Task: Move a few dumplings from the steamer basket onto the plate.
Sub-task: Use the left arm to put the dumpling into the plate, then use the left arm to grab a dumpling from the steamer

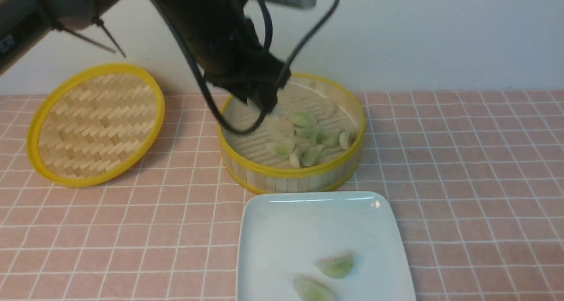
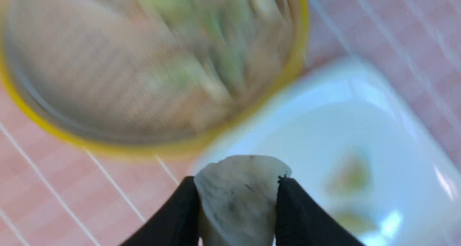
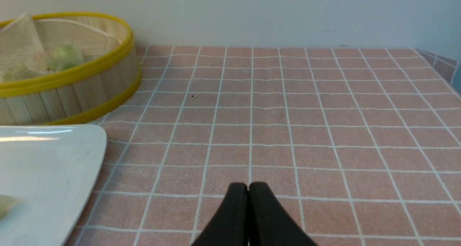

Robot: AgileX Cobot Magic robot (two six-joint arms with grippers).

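The steamer basket (image 1: pixel 291 177) stands mid-table with several dumplings (image 1: pixel 308 135) on its liner. My left gripper (image 1: pixel 263 102) hangs over the basket's left side, shut on a whitish dumpling (image 2: pixel 239 199) pinched between its two black fingers (image 2: pixel 180 213); the wrist view is blurred by motion. The white plate (image 1: pixel 286 230) lies just in front of the basket and holds two greenish dumplings (image 1: pixel 337 265) near its front. My right gripper (image 3: pixel 248 188) is shut and empty, low over the pink tablecloth to the right of the plate (image 3: pixel 47 166) and basket (image 3: pixel 72 91); it is out of the front view.
The flat woven lid (image 1: pixel 94 124) with a yellow rim leans at the back left. A pale wall runs behind the table. The checked pink cloth (image 1: pixel 476 182) covers the table; its right edge shows in the right wrist view (image 3: pixel 450 69).
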